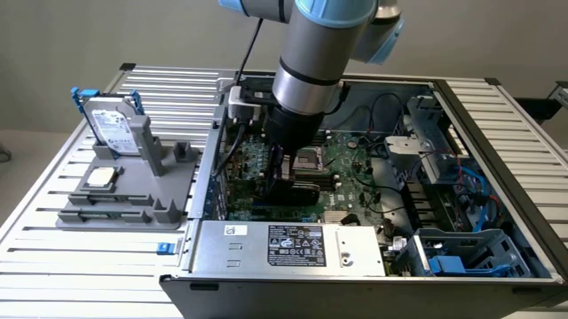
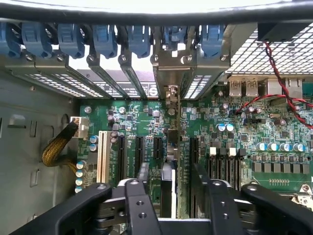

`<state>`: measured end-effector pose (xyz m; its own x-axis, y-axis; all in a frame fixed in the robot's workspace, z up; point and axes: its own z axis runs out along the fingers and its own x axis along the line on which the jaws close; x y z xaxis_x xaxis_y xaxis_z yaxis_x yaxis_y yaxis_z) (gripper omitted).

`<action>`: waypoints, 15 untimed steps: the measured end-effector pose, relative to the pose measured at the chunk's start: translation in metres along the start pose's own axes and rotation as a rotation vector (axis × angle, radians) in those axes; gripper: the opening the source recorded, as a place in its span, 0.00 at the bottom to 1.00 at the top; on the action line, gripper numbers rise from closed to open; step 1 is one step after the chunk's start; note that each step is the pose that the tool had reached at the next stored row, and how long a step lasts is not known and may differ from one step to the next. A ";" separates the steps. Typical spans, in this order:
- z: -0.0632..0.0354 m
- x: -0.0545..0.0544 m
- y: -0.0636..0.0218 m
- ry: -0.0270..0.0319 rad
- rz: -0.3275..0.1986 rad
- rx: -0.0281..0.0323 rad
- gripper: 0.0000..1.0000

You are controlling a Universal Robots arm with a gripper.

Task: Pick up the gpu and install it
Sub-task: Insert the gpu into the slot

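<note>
A robot arm is reaching into an open computer case [image 1: 497,219] at the centre of the frame. Its gripper [image 2: 172,196] is straddling the graphics card [image 2: 168,188], which is standing edge-on in a motherboard [image 2: 244,147] slot, fingers [image 2: 138,198] spread slightly off it. The card could be sitting half-seated if misaligned. The white label [image 1: 296,244] on the power supply is unreadable.

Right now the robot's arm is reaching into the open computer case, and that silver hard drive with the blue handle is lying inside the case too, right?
Not quite. The arm does reach into the computer case, but the hard drive stands upright in the grey holder outside it, toward the exterior view's left. The exterior view shows this.
</note>
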<state>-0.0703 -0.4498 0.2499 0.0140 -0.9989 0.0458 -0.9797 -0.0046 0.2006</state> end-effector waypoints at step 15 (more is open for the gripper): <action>-0.0269 0.001 0.0055 0.0000 0.000 0.0001 0.93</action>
<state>-0.0703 -0.4492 0.2774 0.0143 -0.9989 0.0457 -0.9797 -0.0048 0.2005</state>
